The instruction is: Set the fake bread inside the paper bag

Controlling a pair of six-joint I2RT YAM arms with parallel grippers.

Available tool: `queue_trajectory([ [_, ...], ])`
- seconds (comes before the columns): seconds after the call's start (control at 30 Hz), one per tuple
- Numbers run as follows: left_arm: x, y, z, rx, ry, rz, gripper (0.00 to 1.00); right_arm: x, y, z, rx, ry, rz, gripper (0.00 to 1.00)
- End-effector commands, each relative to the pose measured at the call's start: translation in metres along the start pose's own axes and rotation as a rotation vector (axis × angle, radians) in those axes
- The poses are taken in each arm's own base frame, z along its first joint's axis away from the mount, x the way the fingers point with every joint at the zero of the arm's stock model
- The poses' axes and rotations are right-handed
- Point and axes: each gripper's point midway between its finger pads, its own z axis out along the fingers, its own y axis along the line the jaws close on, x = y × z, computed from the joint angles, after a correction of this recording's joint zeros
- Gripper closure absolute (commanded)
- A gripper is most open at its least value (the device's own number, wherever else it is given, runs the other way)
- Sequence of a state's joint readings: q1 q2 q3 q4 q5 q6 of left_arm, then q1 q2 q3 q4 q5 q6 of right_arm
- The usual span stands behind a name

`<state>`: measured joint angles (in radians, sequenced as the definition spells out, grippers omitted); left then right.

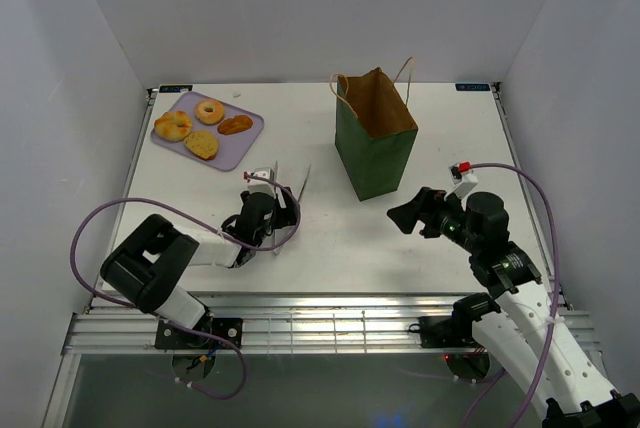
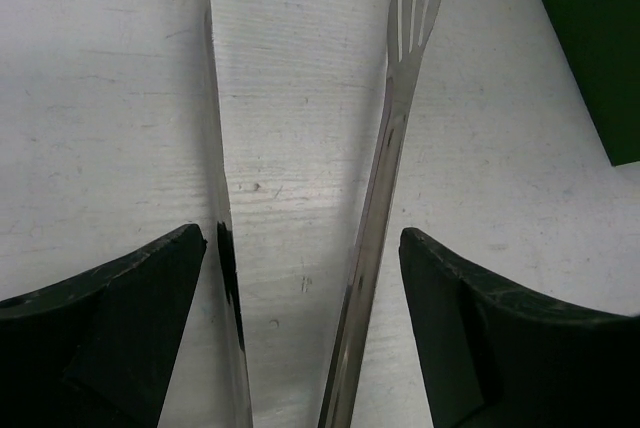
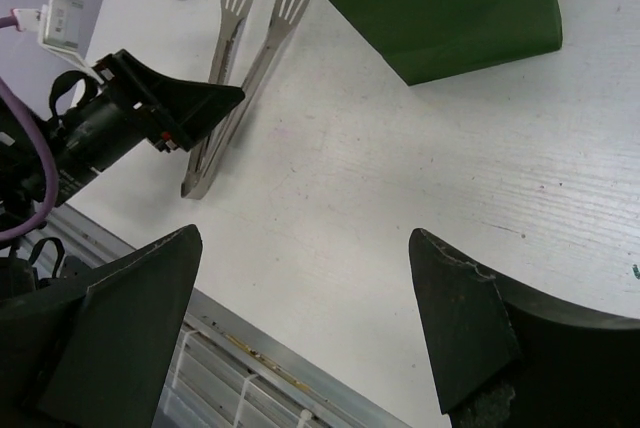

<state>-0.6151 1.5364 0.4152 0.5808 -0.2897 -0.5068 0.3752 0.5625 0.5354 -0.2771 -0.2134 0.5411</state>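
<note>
Bread (image 1: pixel 201 143) well beyond left pincer (image 1: pixel 283 206)

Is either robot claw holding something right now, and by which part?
Nothing seems gripped. The left gripper stands open astride the metal tongs near their handle end, with a gap beside one finger. The right gripper is open and empty.

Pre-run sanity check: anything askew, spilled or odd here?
Nothing spilled or damaged. Paper bag stands upright and open; four pastries sit on the lilac tray. Oddity: metal tongs lie ungripped inside the open left gripper.
</note>
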Motion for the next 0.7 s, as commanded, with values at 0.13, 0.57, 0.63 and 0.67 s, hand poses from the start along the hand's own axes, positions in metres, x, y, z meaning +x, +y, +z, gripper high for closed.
queue_trajectory([
  [0.13,0.024,0.014,-0.025,-0.06,0.017,0.023,0.06,-0.007,0.008,0.005,-0.027,0.024,-0.054,0.1],
  [0.57,0.07,0.021,-0.006,-0.18,0.091,0.134,0.08,-0.011,0.016,0.002,-0.064,0.014,-0.064,0.1],
  [0.63,0.078,0.025,-0.004,-0.197,0.109,0.132,0.1,-0.011,0.017,0.001,-0.068,0.015,-0.066,0.1],
  [0.67,0.08,0.027,-0.005,-0.201,0.113,0.13,0.14,-0.011,0.018,0.0,-0.069,0.012,-0.067,0.1],
])
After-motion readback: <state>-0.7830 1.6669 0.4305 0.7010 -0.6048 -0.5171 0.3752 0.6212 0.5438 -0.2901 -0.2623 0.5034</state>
